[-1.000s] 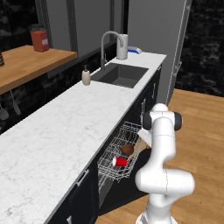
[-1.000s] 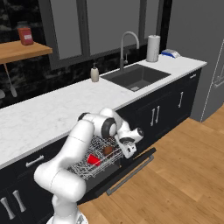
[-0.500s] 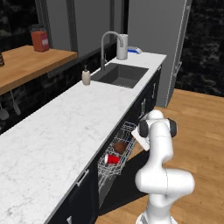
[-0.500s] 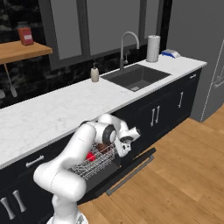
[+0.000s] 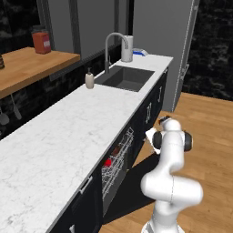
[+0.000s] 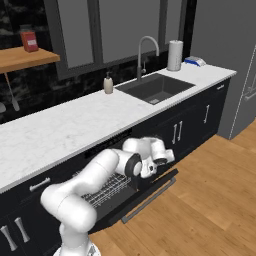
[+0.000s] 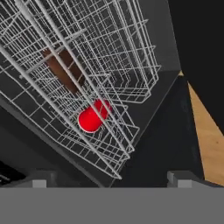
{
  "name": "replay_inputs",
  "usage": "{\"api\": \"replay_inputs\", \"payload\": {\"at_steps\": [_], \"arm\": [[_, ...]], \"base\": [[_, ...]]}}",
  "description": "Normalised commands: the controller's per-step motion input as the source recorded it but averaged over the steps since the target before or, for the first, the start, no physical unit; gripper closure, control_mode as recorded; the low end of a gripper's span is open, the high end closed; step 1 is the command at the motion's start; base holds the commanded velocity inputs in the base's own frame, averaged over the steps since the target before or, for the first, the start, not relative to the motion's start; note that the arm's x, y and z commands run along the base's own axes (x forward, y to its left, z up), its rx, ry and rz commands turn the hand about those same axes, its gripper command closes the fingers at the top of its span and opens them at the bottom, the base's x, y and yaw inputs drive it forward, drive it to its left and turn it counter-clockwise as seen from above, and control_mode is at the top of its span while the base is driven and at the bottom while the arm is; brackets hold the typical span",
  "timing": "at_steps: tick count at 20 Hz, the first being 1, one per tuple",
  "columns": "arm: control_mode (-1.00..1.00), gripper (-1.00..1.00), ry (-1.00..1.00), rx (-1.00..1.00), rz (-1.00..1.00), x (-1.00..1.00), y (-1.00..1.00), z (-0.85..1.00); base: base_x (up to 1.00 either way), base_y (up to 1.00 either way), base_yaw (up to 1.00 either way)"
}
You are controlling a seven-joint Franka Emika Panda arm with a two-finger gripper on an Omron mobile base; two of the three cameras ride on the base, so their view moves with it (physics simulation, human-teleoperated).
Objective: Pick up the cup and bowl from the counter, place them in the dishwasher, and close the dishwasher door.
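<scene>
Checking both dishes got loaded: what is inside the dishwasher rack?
The red cup lies in the wire rack, the brown bowl just beyond it. The wires cover part of each.

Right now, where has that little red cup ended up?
The red cup lies in the wire rack of the dishwasher, just below the brown bowl in the hand view; the left base view shows it under the counter.

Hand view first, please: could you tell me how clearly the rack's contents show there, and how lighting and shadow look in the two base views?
Hand view: rack wires crisp, the cup bright red, the bowl dim brown behind wires, dark surround. Left base view: the arm throws no visible shadow on the wood floor; the counter is evenly lit, no glare. Right base view: the dishwasher door is nearly black, with little detail.
</scene>
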Motion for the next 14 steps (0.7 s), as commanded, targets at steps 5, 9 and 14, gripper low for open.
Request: {"api": "replay_inputs", "payload": {"at_steps": [5, 9, 14], "arm": [[-1.0, -1.0, -0.09, 0.22, 0.0, -1.0, -0.32, 0.94], [-1.0, -1.0, -0.12, 0.22, 0.0, -1.0, -0.22, 0.49], [-1.0, -1.0, -0.15, 0.19, 0.0, -1.0, -0.57, -0.09]], "base": [[0.0, 0.0, 0.0], [0.0, 0.0, 0.0], [0.0, 0.0, 0.0]]}}
